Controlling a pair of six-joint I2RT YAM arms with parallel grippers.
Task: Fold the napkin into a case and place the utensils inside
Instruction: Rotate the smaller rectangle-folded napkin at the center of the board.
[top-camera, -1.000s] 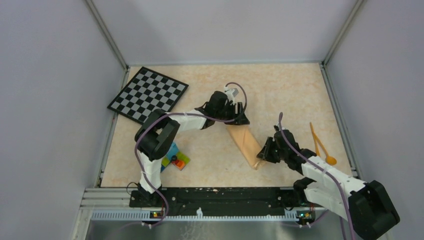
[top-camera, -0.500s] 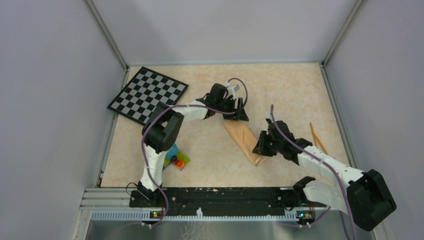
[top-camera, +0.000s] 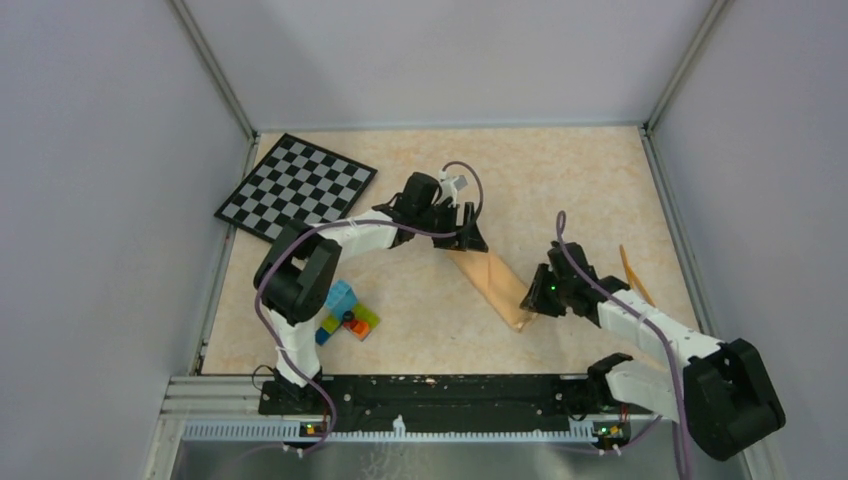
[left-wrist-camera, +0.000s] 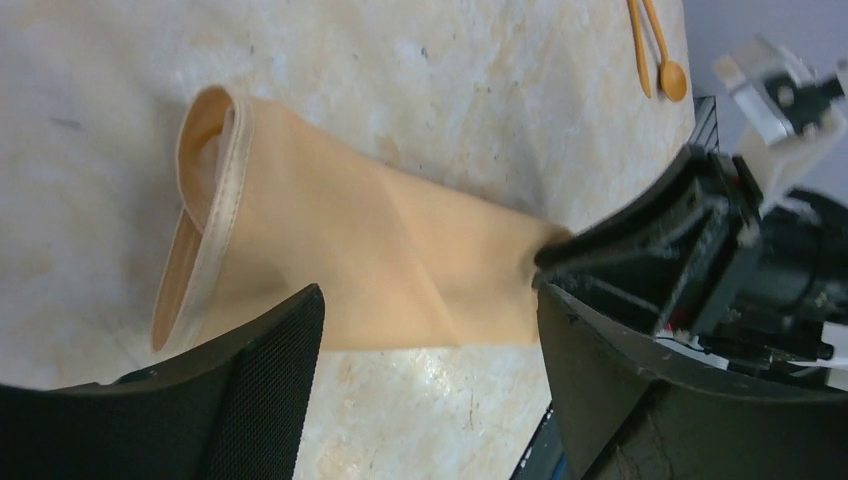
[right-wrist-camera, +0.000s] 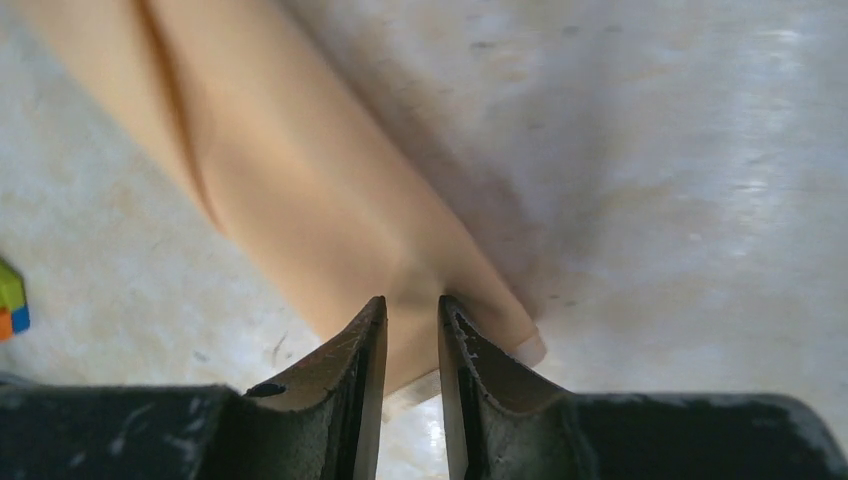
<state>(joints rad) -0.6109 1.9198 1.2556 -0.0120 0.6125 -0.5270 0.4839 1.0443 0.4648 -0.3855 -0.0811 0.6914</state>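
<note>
On the pale surface the peach case lies slantwise, centre-right. The left end effector hangs over its far end with jaws spread wide. The right end effector sits at its near end, jaws barely apart; I cannot tell whether it grips the cloth. The utensils lie to the right.

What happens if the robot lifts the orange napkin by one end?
It would probably droop: the napkin looks like soft, creased cloth. Its folds may slip open, since the looped end already gapes. It is likely light.
</note>
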